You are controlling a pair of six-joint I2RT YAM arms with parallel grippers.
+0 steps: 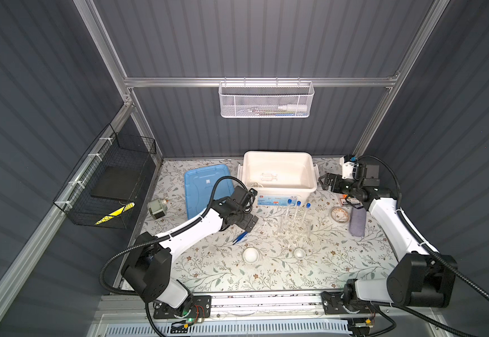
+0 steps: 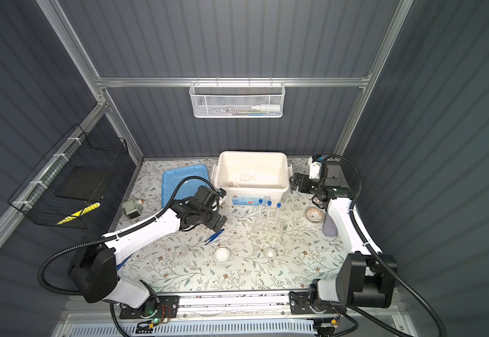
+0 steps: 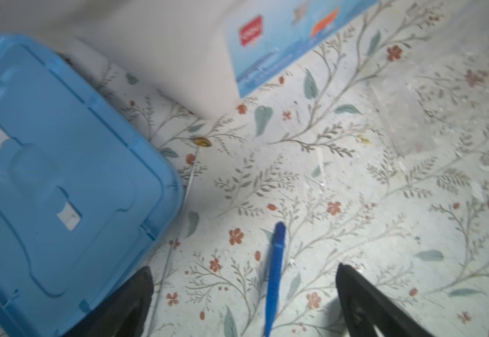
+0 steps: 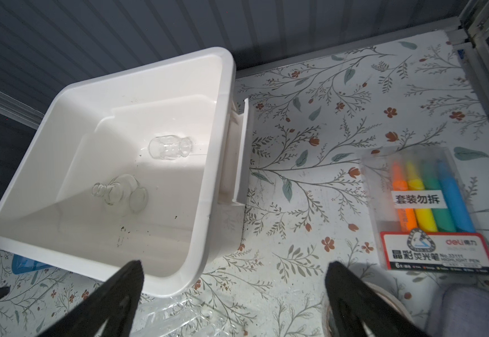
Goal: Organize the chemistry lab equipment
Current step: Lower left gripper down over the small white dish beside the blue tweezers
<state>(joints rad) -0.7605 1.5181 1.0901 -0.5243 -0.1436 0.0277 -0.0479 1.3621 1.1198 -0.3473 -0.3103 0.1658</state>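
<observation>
The likeliest slip is at the slim blue plastic tweezers (image 3: 275, 271). They lie flat on the floral-print worktop (image 3: 354, 204), off the front-left corner of the open white plastic bin (image 1: 278, 154). The left fingers (image 3: 363, 303) stand spread wide with nothing in them, and the tweezers run lengthwise between them. So thin and low a thing gives little to bite on. If the fingers close too high, they would likely skate over it or flick it aside. If they close too low, they would scrape the worktop. How high they stand above the worktop I cannot tell. The thin pale rod (image 3: 190, 181) lies close alongside, toward the flat blue plastic lid (image 3: 62, 175) on the bin's left side, and could be pinched or nudged along with the tweezers.

A carry to the bin has its own hazards. Three clear blue-capped test tubes (image 1: 297, 211) stand upright in a clear rack (image 1: 294, 230) just in front of the bin's labelled wall. Tall and light, they would probably tip if the arm swept across them. Two small clear glass flasks (image 4: 170, 148) lie on their sides inside the bin, so a drop from height could knock them.

The right fingers (image 4: 115, 297) are likewise wide apart and empty, hovering by the bin's right-hand rim. Two small white dishes (image 1: 251, 254) sit well in front of the bin, apart from each other.
</observation>
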